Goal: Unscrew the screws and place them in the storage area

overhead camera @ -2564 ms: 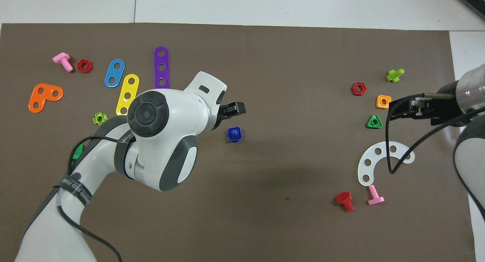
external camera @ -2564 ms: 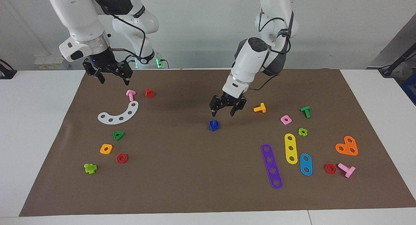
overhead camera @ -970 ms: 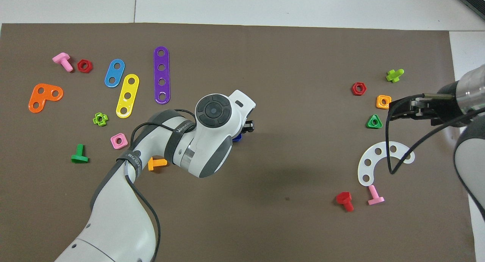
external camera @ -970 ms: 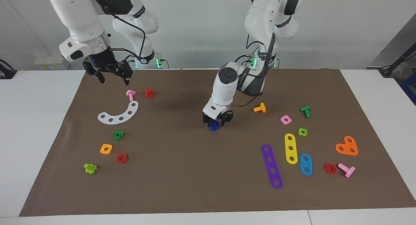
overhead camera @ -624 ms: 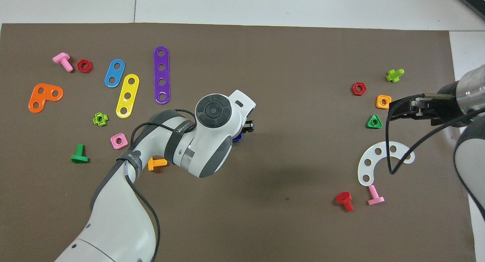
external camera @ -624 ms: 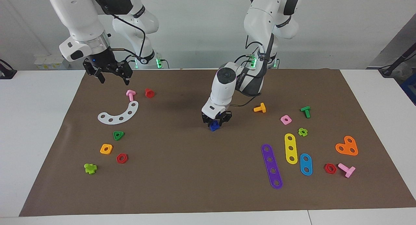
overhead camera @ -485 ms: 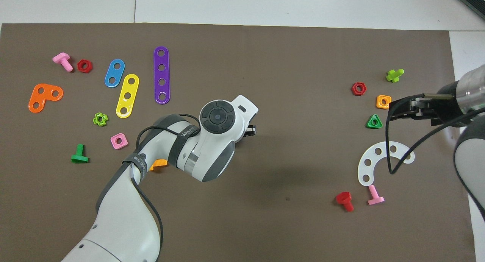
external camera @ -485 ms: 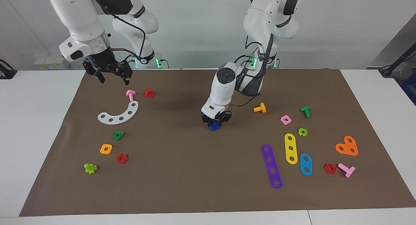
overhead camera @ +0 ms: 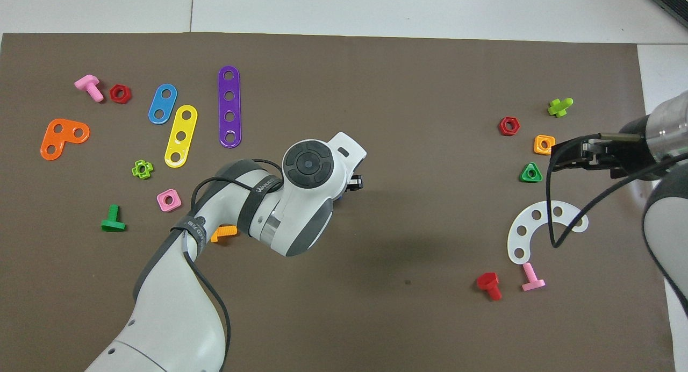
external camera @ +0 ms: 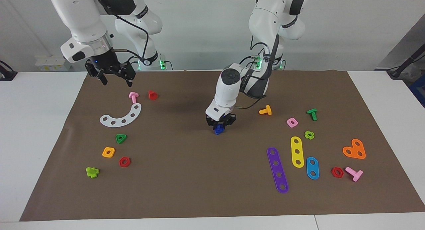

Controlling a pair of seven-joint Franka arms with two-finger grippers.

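Brown paper mat covered most of the white desk. Near the mat's middle, the left tool was down on the blue screw, fingers clamped on it. Toward the right arm's end lay the storage area, with its white arc strip. Over the mat's corner there the right tool waited, fingers apart.

Brown paper mat covers white table; grey wall.
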